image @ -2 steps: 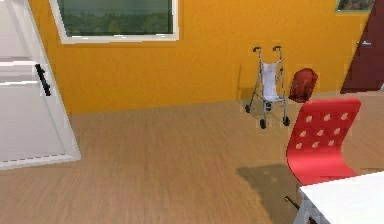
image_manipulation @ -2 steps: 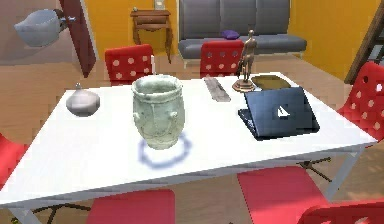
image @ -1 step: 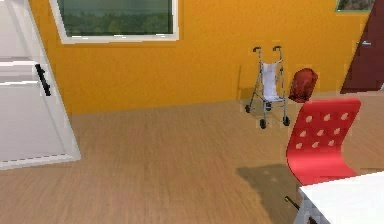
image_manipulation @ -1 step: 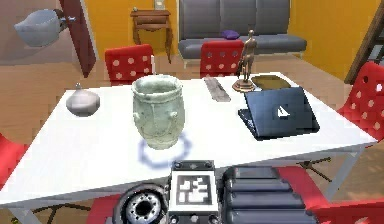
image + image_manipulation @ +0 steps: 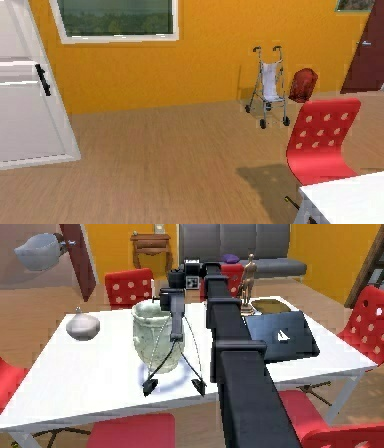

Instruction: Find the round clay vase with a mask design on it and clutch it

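**Vase (image 5: 147, 339) on the white table (image 5: 90, 374), gripper (image 5: 172, 379) in front of it**

The pale, wide-mouthed vase stands upright near the table's middle. A small grey round pot (image 5: 82, 324) sits apart towards the arm side view's left. A dark laptop (image 5: 283, 334) and a wooden figure (image 5: 249, 282) lie beyond the arm (image 5: 235, 344). Red chairs (image 5: 130, 286) ring the table. The thin fingers (image 5: 155, 374) cross the vase's front, and whether they grasp anything cannot be told.

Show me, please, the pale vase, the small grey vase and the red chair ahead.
pale vase (image 5: 148, 334), arm side view, its front wall
small grey vase (image 5: 82, 325), arm side view, its round body
red chair (image 5: 323, 135), forward view, its backrest
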Tool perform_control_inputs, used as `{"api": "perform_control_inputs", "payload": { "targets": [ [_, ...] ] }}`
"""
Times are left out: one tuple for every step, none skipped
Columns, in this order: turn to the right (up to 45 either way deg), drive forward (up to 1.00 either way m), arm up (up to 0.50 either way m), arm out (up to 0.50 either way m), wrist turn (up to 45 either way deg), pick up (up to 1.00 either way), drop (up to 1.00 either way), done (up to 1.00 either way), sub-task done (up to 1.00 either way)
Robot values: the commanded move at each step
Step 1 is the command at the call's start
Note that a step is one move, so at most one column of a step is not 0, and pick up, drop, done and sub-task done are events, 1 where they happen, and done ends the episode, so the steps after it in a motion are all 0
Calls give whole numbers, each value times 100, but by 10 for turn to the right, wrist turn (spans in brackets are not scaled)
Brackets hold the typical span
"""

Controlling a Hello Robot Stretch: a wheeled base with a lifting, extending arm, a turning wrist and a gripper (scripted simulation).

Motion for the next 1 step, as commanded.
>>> {"api": "perform_control_inputs", "payload": {
  "targets": [
    [0, 0, 0, 0, 450, 0, 0, 0, 0]
  ]
}}
